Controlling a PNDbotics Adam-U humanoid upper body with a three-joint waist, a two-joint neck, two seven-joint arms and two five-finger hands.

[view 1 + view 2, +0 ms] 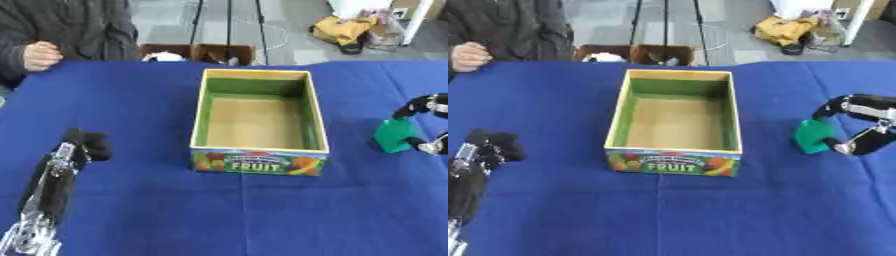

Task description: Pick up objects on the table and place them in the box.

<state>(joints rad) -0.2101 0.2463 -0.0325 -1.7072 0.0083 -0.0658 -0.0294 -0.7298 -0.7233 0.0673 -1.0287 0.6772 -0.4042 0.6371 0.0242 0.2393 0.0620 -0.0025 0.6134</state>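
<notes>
The box (674,122) stood open-topped in the middle of the table (667,215), its walls the only barrier. Blue cloth lay bare along the near edge, and between the box and each side edge.

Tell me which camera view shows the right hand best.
The right eye view: the right hand shows nearly whole there, its fingers curled round the green block. In the left eye view the picture's right edge cuts the hand, so only part of it shows beside the block.
</notes>
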